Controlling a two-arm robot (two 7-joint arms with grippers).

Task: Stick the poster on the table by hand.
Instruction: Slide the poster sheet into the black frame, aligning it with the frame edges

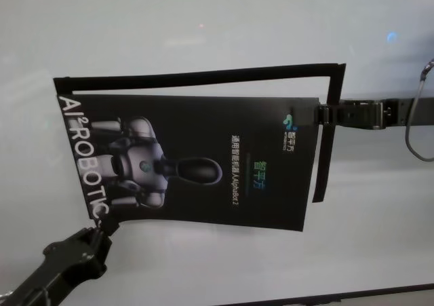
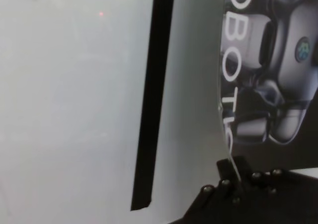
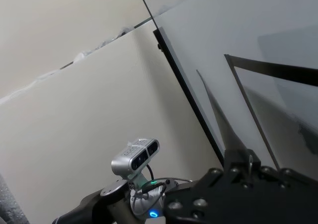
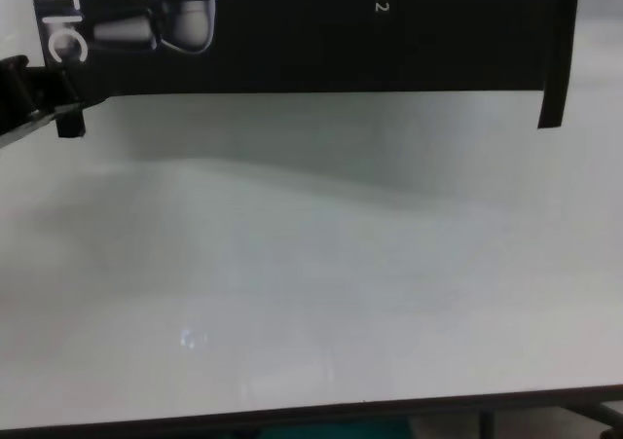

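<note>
The black glossy poster (image 1: pixel 203 116) with a grey-white robot image and white lettering is held a little above the white table (image 1: pixel 203 21), and its shadow falls below it. My left gripper (image 1: pixel 102 228) is shut on its near left corner. The left wrist view shows that gripper (image 2: pixel 234 177) pinching the poster's edge (image 2: pixel 278 60). My right gripper (image 1: pixel 319 114) is shut on the poster's right edge; the right wrist view shows the gripper (image 3: pixel 248 164) clamped on the thin sheet (image 3: pixel 221 119). The chest view shows the poster's near edge (image 4: pixel 292 30) and the left gripper (image 4: pixel 39 98).
A long black tape strip (image 1: pixel 203 75) runs along the poster's far edge. Another tape strip (image 1: pixel 325 150) hangs down its right side, also seen in the chest view (image 4: pixel 557 59). The table's dark front edge (image 4: pixel 292 415) is near me. A grey cable (image 1: pixel 417 116) loops at the right arm.
</note>
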